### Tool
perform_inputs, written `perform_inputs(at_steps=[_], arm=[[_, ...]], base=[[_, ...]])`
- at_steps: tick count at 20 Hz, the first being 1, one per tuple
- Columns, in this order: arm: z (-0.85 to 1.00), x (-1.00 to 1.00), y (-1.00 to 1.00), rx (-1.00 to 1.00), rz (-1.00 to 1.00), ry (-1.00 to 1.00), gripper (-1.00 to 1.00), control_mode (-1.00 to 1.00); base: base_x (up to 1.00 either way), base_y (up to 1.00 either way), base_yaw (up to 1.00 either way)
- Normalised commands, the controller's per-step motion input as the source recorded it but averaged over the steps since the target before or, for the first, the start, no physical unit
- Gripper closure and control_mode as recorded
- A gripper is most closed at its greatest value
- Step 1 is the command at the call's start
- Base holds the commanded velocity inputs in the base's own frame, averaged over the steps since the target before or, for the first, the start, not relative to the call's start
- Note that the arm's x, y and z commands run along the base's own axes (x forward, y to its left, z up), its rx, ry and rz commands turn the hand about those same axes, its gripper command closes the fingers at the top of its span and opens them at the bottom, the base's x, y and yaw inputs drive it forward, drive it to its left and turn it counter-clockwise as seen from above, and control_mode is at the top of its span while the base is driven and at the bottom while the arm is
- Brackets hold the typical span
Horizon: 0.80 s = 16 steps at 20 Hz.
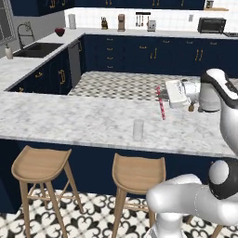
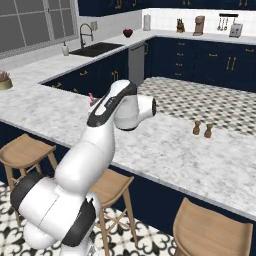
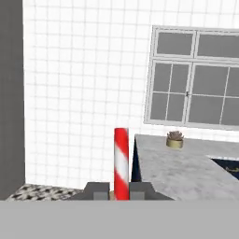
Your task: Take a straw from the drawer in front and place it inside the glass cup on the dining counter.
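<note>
With the pincer [image 1: 163, 95] clamped on the thin red-and-white striped straw [image 1: 161, 103], it should move left above the small clear glass cup [image 1: 138, 129] on the long marbled counter [image 1: 69, 118], then lower the straw upright.

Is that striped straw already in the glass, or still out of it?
Out. The straw hangs pinched in the gripper above the dining counter, up and right of the glass cup, which stands upright and empty.

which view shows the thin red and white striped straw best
The hand view: the thin red-and-white striped straw stands large and sharp between the shut gripper fingertips. The left base view shows its full length, small. The right base view shows a tip.
</note>
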Motion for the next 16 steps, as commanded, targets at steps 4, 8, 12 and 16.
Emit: perform_inputs(at_steps=[4, 8, 12, 16], arm=[[-0.02, 0.4, -0.23, 0.1, 0.31, -0.2, 1.0, -1.0], [-0.15, 0.28, 0.05, 0.03, 0.2, 0.02, 1.0, -1.0], [-0.32, 0.11, 0.32, 0.0, 0.09, 0.2, 1.0, -1.0], [-0.32, 0.07, 0.17, 0.07, 0.09, 0.09, 1.0, -1.0]], base=[[0.0, 0.0, 0.0], [0.0, 0.0, 0.0], [0.0, 0.0, 0.0], [0.0, 0.0, 0.0]])
